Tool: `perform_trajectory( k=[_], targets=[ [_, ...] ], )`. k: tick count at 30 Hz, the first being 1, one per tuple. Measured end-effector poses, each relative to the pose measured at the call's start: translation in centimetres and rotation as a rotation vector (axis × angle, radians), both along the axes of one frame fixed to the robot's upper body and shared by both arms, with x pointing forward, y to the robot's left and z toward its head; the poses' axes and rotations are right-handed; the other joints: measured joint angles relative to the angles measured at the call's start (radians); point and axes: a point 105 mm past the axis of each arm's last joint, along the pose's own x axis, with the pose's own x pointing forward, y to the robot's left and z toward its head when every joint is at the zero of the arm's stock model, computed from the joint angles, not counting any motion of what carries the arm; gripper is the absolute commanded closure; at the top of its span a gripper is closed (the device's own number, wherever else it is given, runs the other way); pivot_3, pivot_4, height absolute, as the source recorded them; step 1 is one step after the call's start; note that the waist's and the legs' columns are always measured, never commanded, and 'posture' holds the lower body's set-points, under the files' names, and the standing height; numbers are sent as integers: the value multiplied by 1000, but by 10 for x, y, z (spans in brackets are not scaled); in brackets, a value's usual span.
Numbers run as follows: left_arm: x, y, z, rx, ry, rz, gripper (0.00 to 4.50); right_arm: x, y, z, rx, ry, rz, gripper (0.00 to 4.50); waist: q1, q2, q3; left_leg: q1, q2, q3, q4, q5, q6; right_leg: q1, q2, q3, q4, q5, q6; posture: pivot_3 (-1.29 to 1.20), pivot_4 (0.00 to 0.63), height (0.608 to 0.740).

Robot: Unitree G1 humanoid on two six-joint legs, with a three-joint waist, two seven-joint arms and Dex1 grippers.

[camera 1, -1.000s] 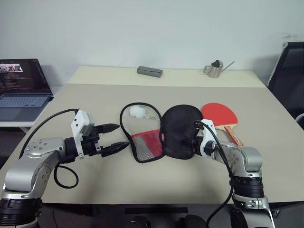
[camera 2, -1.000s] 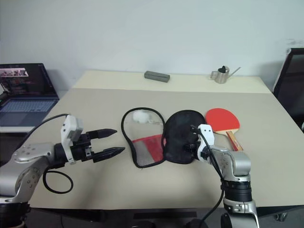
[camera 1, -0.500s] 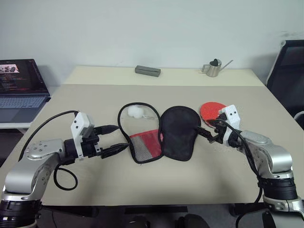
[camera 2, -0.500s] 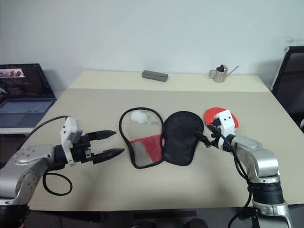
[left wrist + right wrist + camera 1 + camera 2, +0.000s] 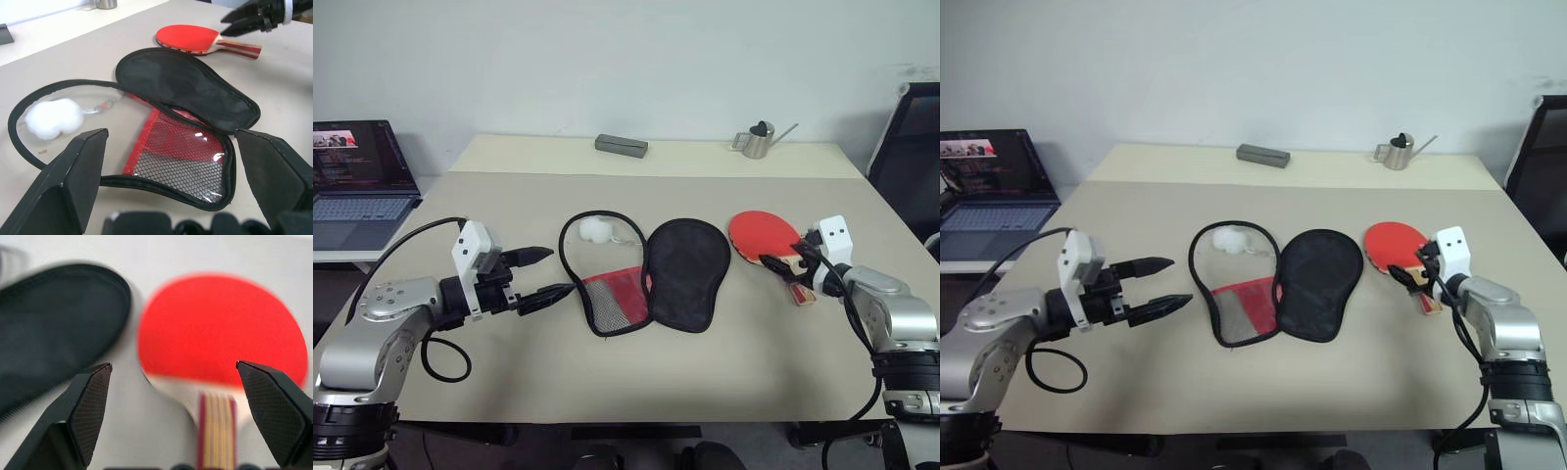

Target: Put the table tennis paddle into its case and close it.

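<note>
**Right gripper swings from the case to the paddle handle**

The right gripper [image 5: 793, 262] has left the case [image 5: 646, 272] and moved out to the robot's right. A second ago it sat at the lower right edge of the black flap; now it hovers over the handle of the table tennis paddle [image 5: 766, 238], its two fingers spread wide and holding nothing. In the right wrist view the handle shows between the open fingertips [image 5: 90, 404], with the red face just ahead and the black flap off to one side.

The paddle lies flat on the table [image 5: 509, 372], red face up, handle toward the robot, just beside the right edge of the case and apart from it. It has not shifted.

The case lies unzipped in the middle of the table, as before: the black flap is folded out to the right, and the left half shows a red panel and mesh pocket, ringed by the zipper loop. A small white charm [image 5: 597, 231] rests inside the far end of that loop.

The left gripper [image 5: 546, 273] stays just left of the case with its fingers wide apart and empty, pointing at the zipper edge.

A laptop [image 5: 357, 181] stands at the far left, and a grey block [image 5: 622, 146] and a small metal can [image 5: 757, 142] sit at the far edge of the table.
</note>
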Motion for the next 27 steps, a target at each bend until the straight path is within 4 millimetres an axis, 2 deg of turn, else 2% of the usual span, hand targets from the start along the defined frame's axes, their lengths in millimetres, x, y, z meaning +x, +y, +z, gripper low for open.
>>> perform_trajectory(
  k=[6, 10, 27],
  targets=[
    [1, 4, 0, 2, 5, 12, 0, -6, -21, -28, -10, 73, -61, 31, -1, -1, -1, 0, 0, 0, 0, 0, 0, 1, 0, 0, 0, 0, -1, 0, 150, 740],
    [2, 4, 2, 3, -4, 11, 0, -8, -28, -38, -13, 96, -81, 31, -1, -1, 0, 1, 0, 1, 0, 0, 0, 1, 0, 1, 0, 0, -1, 0, 150, 740],
    [5, 8, 3, 21, -2, 18, 0, 7, -15, -40, 26, 84, -114, 31, -9, -1, -1, 3, 1, 3, 0, 0, 0, 1, 0, 3, 1, 0, -1, 0, 150, 740]
  ],
)
